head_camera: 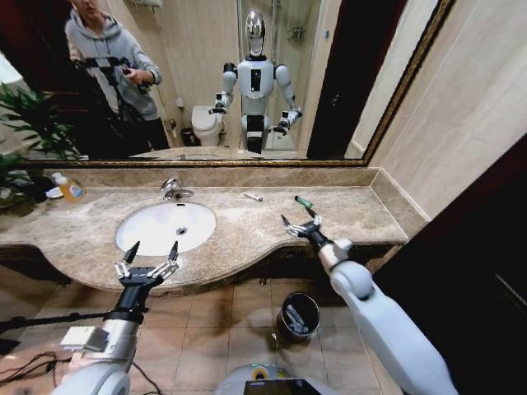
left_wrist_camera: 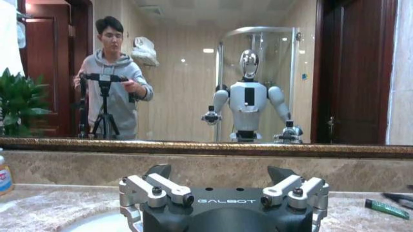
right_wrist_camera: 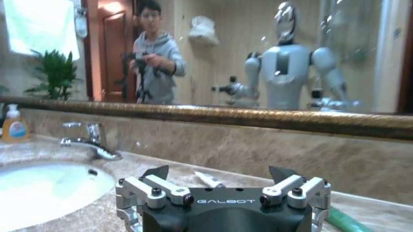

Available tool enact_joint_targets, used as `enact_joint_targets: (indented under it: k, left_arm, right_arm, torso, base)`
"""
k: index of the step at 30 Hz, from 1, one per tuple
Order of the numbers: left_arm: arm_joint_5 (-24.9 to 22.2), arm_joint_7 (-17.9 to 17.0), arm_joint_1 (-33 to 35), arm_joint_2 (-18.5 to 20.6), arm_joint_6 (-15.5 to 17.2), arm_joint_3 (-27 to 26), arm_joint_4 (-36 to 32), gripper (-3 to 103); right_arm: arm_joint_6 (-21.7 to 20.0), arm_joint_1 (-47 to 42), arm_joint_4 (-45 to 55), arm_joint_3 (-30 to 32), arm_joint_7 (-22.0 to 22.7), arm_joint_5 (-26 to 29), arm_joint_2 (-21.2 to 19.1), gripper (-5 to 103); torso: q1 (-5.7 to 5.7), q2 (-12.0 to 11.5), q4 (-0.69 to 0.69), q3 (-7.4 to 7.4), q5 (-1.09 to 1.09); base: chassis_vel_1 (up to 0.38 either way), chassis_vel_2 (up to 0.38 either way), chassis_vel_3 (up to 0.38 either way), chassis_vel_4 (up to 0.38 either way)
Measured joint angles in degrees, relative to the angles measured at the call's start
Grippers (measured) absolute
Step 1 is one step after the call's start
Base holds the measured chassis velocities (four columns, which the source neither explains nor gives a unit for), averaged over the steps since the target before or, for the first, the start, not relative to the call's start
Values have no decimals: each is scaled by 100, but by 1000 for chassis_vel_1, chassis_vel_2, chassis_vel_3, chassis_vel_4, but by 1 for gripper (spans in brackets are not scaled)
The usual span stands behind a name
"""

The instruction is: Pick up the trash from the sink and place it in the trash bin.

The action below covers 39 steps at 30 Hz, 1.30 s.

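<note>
- Landmark: the sink point(head_camera: 136, 234), set in the marble surface point(head_camera: 247, 234).
- Green tube point(head_camera: 304, 202) lies on the surface well to the right of the sink, toward the mirror side. Its long axis looks to run slantwise, from the mirror side down toward the right tool.
- Right tool point(head_camera: 301, 222) hovers just short of the green tube, on the front-edge side; this arm is clearly the nearer one.
- Right tool state: jaws spread wide, holding nothing, touching nothing that I can see.
- White tube point(head_camera: 253, 197) lies between the faucet point(head_camera: 173, 189) and the green tube, farther from the right tool.
- Left tool point(head_camera: 148, 257) hangs at the sink's front rim, jaws released, empty.
- Trash bin point(head_camera: 297, 317) stands on the floor, below the surface, right of the sink.
</note>
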Motion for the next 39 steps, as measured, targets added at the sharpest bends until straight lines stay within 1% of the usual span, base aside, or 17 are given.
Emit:
enact_joint_targets:
  k: [1, 2, 5, 8, 10, 11, 15, 16, 18, 22, 24, 25, 30, 31, 33, 36, 39]
  left_arm:
    - [0, 0, 0, -1, 0, 0, 0, 100]
    - [0, 0, 0, -1, 0, 0, 0, 100]
    - [0, -1, 0, -1, 0, 0, 0, 100]
    - [0, -1, 0, -1, 0, 0, 0, 100]
    - [0, -1, 0, 0, 0, 0, 0, 100]
    - [0, -1, 0, 0, 0, 0, 0, 100]
    - [0, -1, 0, -1, 0, 0, 0, 100]
    - [0, -1, 0, -1, 0, 0, 0, 100]
    - [0, -1, 0, -1, 0, 0, 0, 100]
    - [0, -1, 0, -1, 0, 0, 0, 100]
    - [0, -2, 0, -1, 0, 0, 0, 100]
    - [0, -2, 0, -1, 0, 0, 0, 100]
    - [0, -2, 0, -1, 0, -1, 0, 100]
    - [0, -2, 0, -1, 0, -1, 0, 100]
    - [0, -2, 0, -1, 0, 0, 0, 100]
    - [0, -2, 0, -1, 0, 0, 0, 100]
    - [0, -1, 0, -1, 0, 0, 0, 100]
  right_arm:
    - [-82, 339, -221, -218, -1, 63, 62, 100]
    - [-82, 339, -221, -218, -1, 63, 62, 100]
    - [-248, 956, -633, -582, -1, 77, 318, 100]
    - [-298, 1191, -832, -758, 2, 78, 408, 100]
    - [-322, 1553, -1202, -1056, 6, 71, 560, 100]
    - [-322, 1553, -1202, -1056, 6, 71, 560, 100]
    - [-290, 2076, -1942, -1482, 12, -158, 940, 100]
    - [-290, 2076, -1942, -1482, 12, -158, 940, 100]
    - [-299, 2242, -2133, -1626, 57, -297, 1141, 100]
    - [-356, 2413, -2327, -1776, 118, -342, 1321, 100]
    - [-378, 2721, -2727, -1934, 193, -337, 1550, 100]
    - [-378, 2721, -2727, -1934, 193, -337, 1550, 100]
    - [-256, 3424, -3817, -2023, 210, -483, 2070, 100]
    - [-256, 3424, -3817, -2023, 210, -483, 2070, 100]
    - [-185, 3600, -4256, -1997, 159, -554, 2236, 100]
    - [-142, 3663, -4631, -1909, 91, -632, 2319, 100]
    - [-210, 3612, -4776, -1743, 78, -641, 2260, 100]
  torso:
    - [0, 0, 1, 0, 0]
    - [0, 0, 1, 0, 0]
    - [0, 0, 1, 0, -1]
    - [0, 0, 0, 0, -2]
    - [-1, 0, 1, -1, -1]
    - [-1, 0, 1, -1, -1]
    - [0, 0, 1, 0, -1]
    - [0, 0, 1, 0, -1]
    - [0, 0, 1, 0, -2]
    - [-1, 0, 1, -1, -2]
    - [-1, 0, 0, -1, -2]
    - [-1, 0, 0, -1, -2]
    - [0, 0, 2, -1, -3]
    - [0, 0, 2, -1, -3]
    - [-1, 0, 1, -1, -2]
    - [0, 0, 2, -1, -1]
    - [0, 0, 2, -1, 0]
  base:
    - [0, 0, 0, 0]
    - [0, 0, 0, 0]
    - [0, 0, 0, 0]
    - [0, 0, 0, 0]
    - [0, 0, 0, 0]
    - [0, 0, 0, 0]
    - [0, 0, 0, 0]
    - [0, 0, 0, 0]
    - [0, 0, 0, 0]
    - [0, 0, 0, 0]
    - [0, 0, 0, 0]
    - [0, 0, 0, 0]
    - [0, 0, 0, 0]
    - [0, 0, 0, 0]
    - [0, 0, 0, 0]
    - [0, 0, 0, 0]
    - [0, 0, 0, 0]
